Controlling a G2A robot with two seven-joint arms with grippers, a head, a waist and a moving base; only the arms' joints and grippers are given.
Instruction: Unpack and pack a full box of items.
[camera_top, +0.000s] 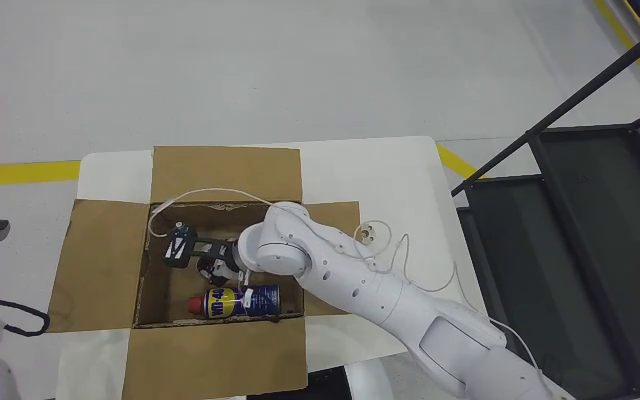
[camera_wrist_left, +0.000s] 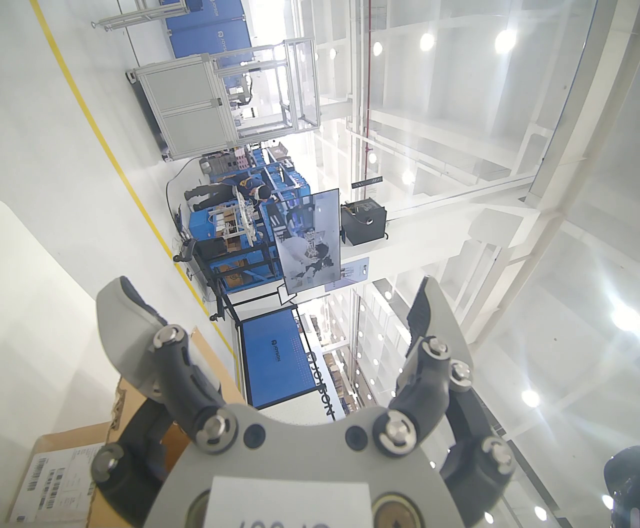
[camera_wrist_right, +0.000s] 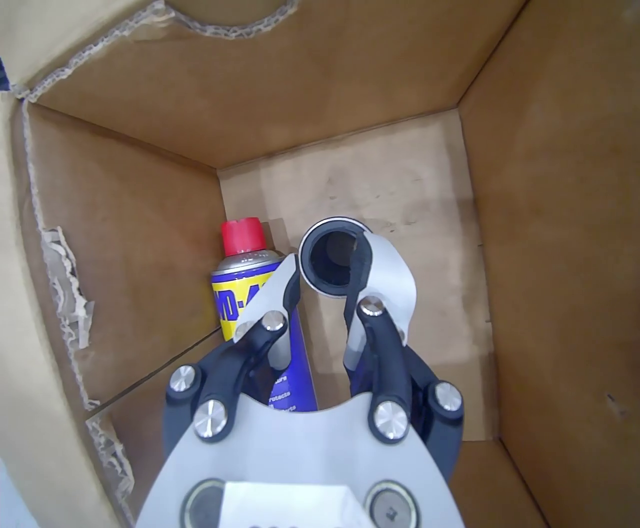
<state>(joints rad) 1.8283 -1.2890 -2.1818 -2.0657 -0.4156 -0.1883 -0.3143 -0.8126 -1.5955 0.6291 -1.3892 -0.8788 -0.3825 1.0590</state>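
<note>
An open cardboard box lies on the white table. My right arm goes down into it. My right gripper is part shut just above a black, hollow cylinder with a pale rim, on the box floor. Beside it lies a blue and yellow spray can with a red cap, against the box wall. From above, the can lies along the near wall and my right gripper is just beyond it. My left gripper stands open and holds nothing, pointing up into the room.
The small black item near the box's far left corner is the camera on my right wrist. A white cable loops over the far box edge. A small round thing lies on the table right of the box. Dark metal steps stand at the right.
</note>
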